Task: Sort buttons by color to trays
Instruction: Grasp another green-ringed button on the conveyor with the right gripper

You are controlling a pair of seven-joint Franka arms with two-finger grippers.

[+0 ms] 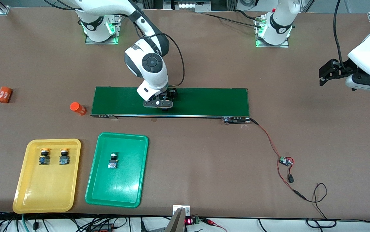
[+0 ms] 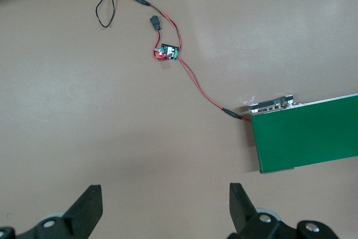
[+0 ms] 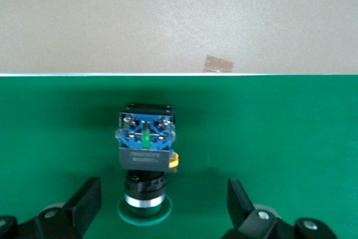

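Hiding belt button (image 3: pixel 146 158), right hand (image 1: pixel 165 103) released, left hand (image 1: pixel 325 75) released, waiting.

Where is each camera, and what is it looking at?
Front view: high across the table, facing both arms; shows the yellow tray, green tray and belt.
Left wrist view: on the left arm, looking down past the open left gripper at the bare table, wires and the belt's end.
Right wrist view: on the right arm, looking down past the open right gripper at a green button on the belt.
All three show the belt.
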